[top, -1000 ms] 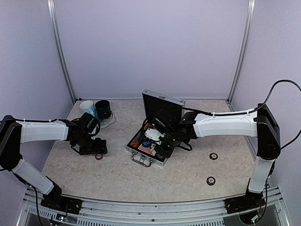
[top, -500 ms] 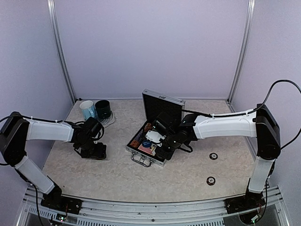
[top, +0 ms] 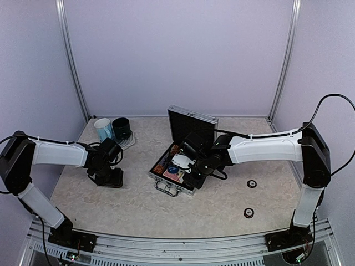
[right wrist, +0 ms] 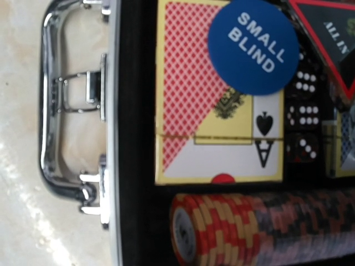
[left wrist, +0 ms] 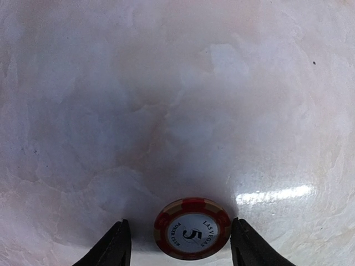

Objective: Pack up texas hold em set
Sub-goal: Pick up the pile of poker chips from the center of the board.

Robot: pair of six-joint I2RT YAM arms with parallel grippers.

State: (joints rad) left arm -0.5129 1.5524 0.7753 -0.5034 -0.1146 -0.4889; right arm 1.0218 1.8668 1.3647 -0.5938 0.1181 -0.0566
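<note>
Red chip (left wrist: 192, 228) within spread left pincer (left wrist: 180, 243)

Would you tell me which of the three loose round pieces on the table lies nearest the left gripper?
The red chip marked 5, flat between the left gripper's open fingers; the other two pieces lie on the right arm's side.

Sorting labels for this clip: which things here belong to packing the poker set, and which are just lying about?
Belongs: open case, card deck, Small Blind button, dice, chip row, loose 5 chip, two round pieces.
Lying about: light-blue mug, dark-green mug, plate.
</note>
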